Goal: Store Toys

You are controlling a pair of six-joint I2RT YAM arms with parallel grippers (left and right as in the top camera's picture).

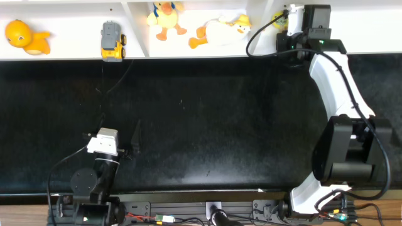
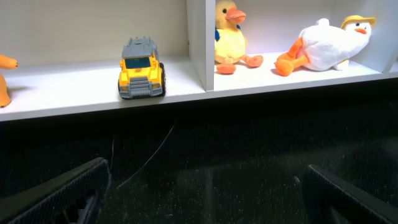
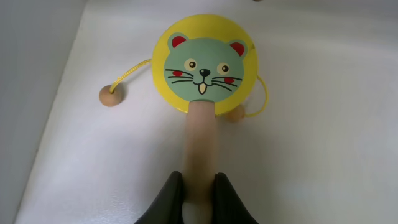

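Note:
A hand drum toy [image 3: 205,62] with a yellow rim, a green cat face and a wooden handle lies on the white shelf floor [image 3: 323,124]. My right gripper [image 3: 198,200] is shut on the end of that handle. Two beads on yellow strings [image 3: 109,95] rest beside the drum. In the top view the right gripper [image 1: 287,24] is inside the shelf's right compartment, with the drum's yellow edge [image 1: 278,19] showing. My left gripper [image 2: 205,196] is open and holds nothing, well above the black mat at the near left [image 1: 113,133].
The white shelf [image 1: 188,53] runs along the far edge. It holds an orange toy [image 1: 25,36], a yellow truck [image 1: 112,42], a yellow duck plush [image 1: 166,17] and a white duck plush [image 1: 220,30]. The black mat [image 1: 213,119] spreads between arms and shelf.

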